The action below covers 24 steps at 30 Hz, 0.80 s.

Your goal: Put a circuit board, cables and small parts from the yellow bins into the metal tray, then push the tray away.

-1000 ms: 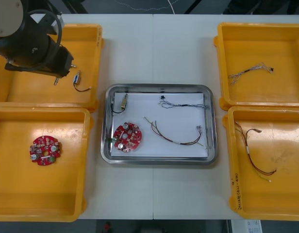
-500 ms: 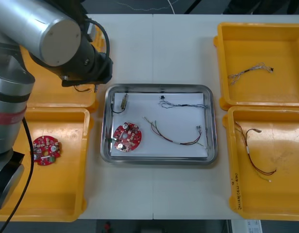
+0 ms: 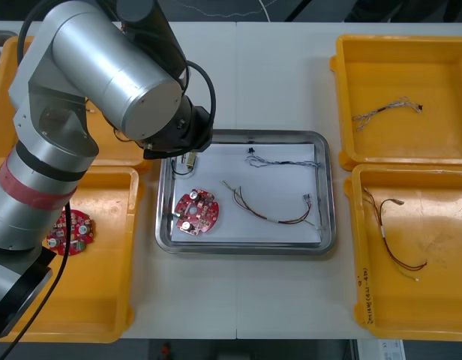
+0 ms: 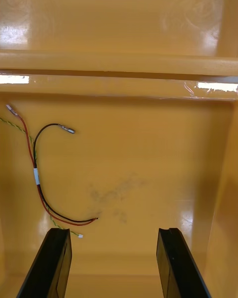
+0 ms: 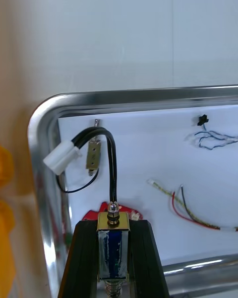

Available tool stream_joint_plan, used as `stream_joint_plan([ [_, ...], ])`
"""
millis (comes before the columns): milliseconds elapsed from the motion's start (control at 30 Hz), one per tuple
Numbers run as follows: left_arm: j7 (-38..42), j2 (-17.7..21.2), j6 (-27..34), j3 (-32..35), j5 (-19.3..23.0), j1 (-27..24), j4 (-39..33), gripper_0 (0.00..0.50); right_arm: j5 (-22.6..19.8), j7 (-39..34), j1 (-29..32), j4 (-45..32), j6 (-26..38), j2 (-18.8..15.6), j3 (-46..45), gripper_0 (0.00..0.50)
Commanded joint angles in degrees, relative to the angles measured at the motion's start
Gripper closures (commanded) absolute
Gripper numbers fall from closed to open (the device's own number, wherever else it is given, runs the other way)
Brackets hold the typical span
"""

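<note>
The left gripper (image 5: 113,227) hangs over the far-left corner of the shiny metal tray with a white inside (image 5: 148,95), which sits at the middle of the bench. Its black fingers (image 5: 89,251) are clamped on a small blue-bodied metal part (image 5: 113,246), whose black cable (image 5: 112,164) loops up to a white plug (image 5: 61,159). In that same corner lies another small metal part (image 5: 92,154). The round red circuit board (image 3: 196,212) rests by the tray's left rim, a red and yellow cable (image 3: 255,213) lies near its middle, and a twisted blue and white cable (image 3: 287,161) runs along its far edge. The right gripper (image 4: 114,236) waits with its fingers apart above the near-right yellow bin (image 4: 148,144), which holds a red, black and yellow cable (image 4: 37,179).
</note>
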Motion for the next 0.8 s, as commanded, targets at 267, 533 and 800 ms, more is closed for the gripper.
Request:
stream_joint_plan([
  [267,6.3,-1.5,-11.7,-7.0,-1.9,-1.0,8.7,0.498,-0.1,-1.5,0.9,-1.6,0.2,0.2,-0.9,0.000],
  [533,7.5,-1.8,-20.3,-10.4,-3.3,-1.0,14.6,0.498,-0.2,-1.5,1.0,-1.6,0.2,0.2,-0.8,0.000],
  [800,8.3,-1.9,-24.5,-11.4,-3.2,-1.0,17.9,0.499,-0.1,-1.6,1.0,-1.6,0.2,0.2,-0.8,0.000],
])
